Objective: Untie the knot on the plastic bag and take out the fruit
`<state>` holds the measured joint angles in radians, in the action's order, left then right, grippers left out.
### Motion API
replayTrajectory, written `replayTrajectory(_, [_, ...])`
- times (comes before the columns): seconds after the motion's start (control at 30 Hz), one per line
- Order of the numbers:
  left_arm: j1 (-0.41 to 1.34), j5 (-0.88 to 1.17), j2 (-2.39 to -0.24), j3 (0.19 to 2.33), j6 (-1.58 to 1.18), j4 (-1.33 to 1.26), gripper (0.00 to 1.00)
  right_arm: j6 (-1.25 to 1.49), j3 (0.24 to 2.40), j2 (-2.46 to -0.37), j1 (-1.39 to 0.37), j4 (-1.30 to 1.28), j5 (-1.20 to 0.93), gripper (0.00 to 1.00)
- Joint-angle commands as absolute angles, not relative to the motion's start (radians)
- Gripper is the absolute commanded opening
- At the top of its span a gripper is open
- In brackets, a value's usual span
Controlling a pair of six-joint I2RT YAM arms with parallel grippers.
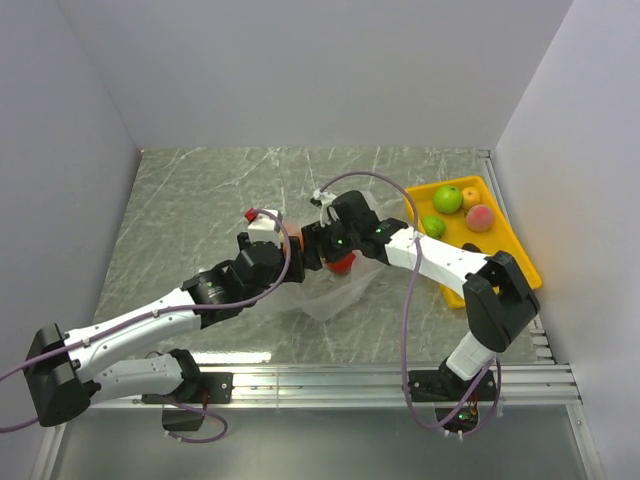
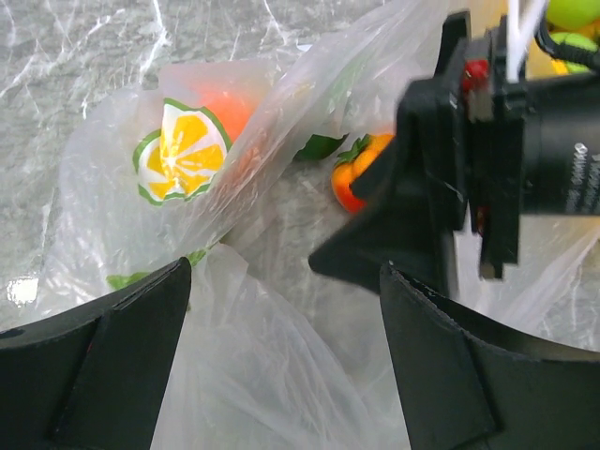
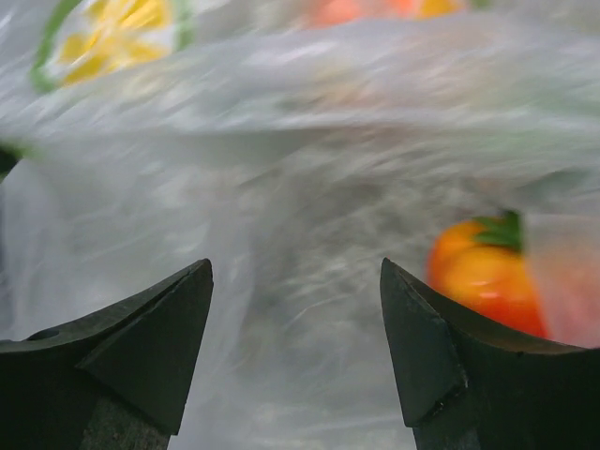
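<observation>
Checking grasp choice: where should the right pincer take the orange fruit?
Grip the orange fruit across its round body, below the leaf. In the wrist view it lies right of the open right pincer, so come from its left; the plastic bag may intervene.

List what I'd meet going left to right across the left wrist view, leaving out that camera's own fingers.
lemon slice → small orange fruit → right gripper. The bag film spans the whole width, so it has no place in the order.
</observation>
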<state>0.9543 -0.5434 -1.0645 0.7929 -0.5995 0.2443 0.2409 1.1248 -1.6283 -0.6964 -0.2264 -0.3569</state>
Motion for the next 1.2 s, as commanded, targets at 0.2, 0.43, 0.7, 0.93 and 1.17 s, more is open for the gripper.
replayTrajectory(0.2, [0.95, -0.551, -1.009, 0.804, -0.594, 0.209, 0.87, 0.176, 1.157, -1.56, -0.719, -0.322, -0.068, 0.77])
replayTrajectory(0.43, [0.95, -0.517, -1.014, 0.792, -0.595, 0.203, 0.87, 0.205, 1.138, -1.649, -0.735, -0.27, 0.176, 0.78])
replayTrajectory(0.7, [0.95, -0.506, -1.011, 0.79, -0.589, 0.215, 0.87, 0.195, 1.17, -1.736, -0.744, -0.252, 0.299, 0.85])
replayTrajectory(0.93, [0.95, -0.514, -1.015, 0.785, -0.589, 0.213, 0.88, 0.187, 1.14, -1.789, -0.762, -0.219, 0.199, 0.86])
replayTrajectory(1.17, [0.95, -0.505, -1.035, 0.79, -0.581, 0.206, 0.88, 0.189, 1.134, -1.828, -0.765, -0.222, 0.173, 0.89])
